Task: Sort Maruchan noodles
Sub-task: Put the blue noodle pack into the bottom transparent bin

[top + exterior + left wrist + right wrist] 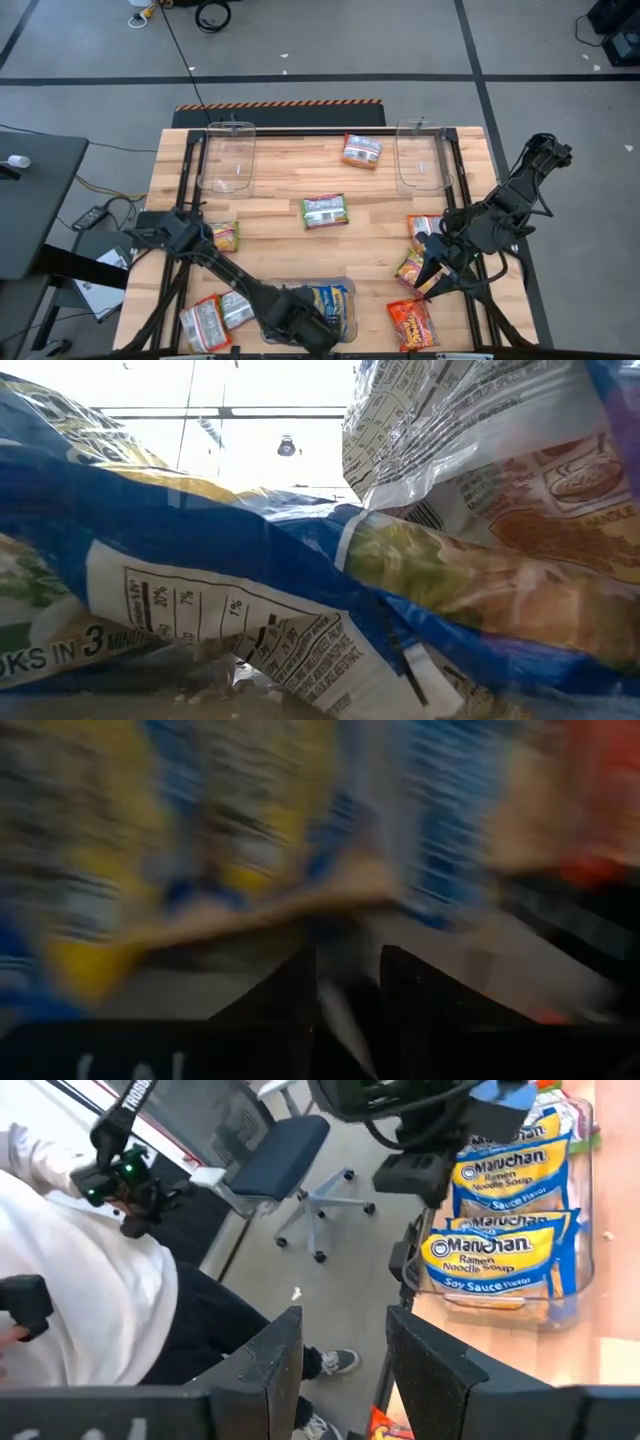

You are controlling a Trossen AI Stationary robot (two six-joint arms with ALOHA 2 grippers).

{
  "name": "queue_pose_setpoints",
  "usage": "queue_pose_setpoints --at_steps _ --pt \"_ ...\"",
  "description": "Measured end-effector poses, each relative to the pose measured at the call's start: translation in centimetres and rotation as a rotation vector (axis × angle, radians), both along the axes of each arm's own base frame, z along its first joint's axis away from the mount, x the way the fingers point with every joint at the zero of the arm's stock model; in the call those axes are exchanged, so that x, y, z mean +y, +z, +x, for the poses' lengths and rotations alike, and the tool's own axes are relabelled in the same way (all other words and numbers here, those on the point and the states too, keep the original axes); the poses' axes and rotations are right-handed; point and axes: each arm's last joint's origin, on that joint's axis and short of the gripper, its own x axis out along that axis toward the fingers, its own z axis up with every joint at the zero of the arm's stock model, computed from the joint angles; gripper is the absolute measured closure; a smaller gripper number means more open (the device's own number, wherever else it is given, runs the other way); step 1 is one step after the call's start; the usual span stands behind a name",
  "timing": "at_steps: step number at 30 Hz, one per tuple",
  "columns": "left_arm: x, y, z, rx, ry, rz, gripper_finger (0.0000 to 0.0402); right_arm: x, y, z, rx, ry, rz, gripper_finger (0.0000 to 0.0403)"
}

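Note:
Several blue-and-yellow Maruchan noodle packets (328,298) lie in a clear bin (348,285) at the table's near edge. They fill the low view (250,560) and also show in the right wrist view (500,1245). My left gripper (300,325) (348,960) hangs over that bin, its fingers a little apart, and I see nothing between them. My right gripper (432,275) (345,1320) is open and raised at the right, above an orange-red packet (411,268). Loose packets lie flat on the table: green-pink (325,211), orange (361,150), red (413,322).
Two clear bins (228,155) (422,155) stand at the far edge. More packets lie at the left (224,236), near left (205,320) and right (422,228). A person in a white sleeve (80,1280) and an office chair (280,1165) are beside the table.

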Motion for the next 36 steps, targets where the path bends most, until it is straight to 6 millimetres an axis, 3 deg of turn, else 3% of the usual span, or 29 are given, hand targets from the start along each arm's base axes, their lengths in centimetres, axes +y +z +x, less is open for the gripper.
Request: queue_pose_setpoints --at_steps 7,15,22,31,36 --pt "0.3 -0.2 -0.1 0.013 0.072 0.08 0.0285 0.1 -0.1 -0.1 -0.008 0.015 -0.02 0.0252" --pt "-0.4 -4.4 1.0 0.128 0.1 0.045 0.0285 0.3 -0.1 -0.3 0.024 0.011 0.005 0.0252" --pt "-0.4 -5.2 0.9 0.171 0.135 0.046 0.0283 1.0 -0.1 -1.1 0.03 0.056 0.009 0.0252" --pt "0.0 -5.4 0.9 0.225 0.108 0.031 0.0208 1.3 -0.1 -1.4 0.029 0.077 0.009 0.0252" --pt "1.2 -5.2 2.6 0.156 0.106 -0.004 0.0194 1.4 -0.1 -1.5 0.029 0.081 0.008 0.0252"
